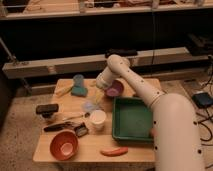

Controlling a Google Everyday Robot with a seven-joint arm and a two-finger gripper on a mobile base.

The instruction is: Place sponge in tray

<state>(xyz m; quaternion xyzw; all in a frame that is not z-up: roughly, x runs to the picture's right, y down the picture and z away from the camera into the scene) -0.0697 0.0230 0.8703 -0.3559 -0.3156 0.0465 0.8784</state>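
The teal-green sponge (79, 92) lies flat on the wooden table at the back left, just in front of a light-blue cup (78, 80). The dark-green tray (118, 120) sits at the right of the table, and a pinkish-orange object shows partly inside it. My gripper (99, 88) hangs from the white arm over the back middle of the table, just right of the sponge and left of the purple bowl (115, 89). It is not touching the sponge.
An orange bowl (64, 145) stands at the front left and a white cup (97, 120) beside the tray. An orange carrot-like item (114, 151) lies at the front edge. A black object (47, 109) and utensils (64, 125) lie at the left. A clear lid (90, 106) lies mid-table.
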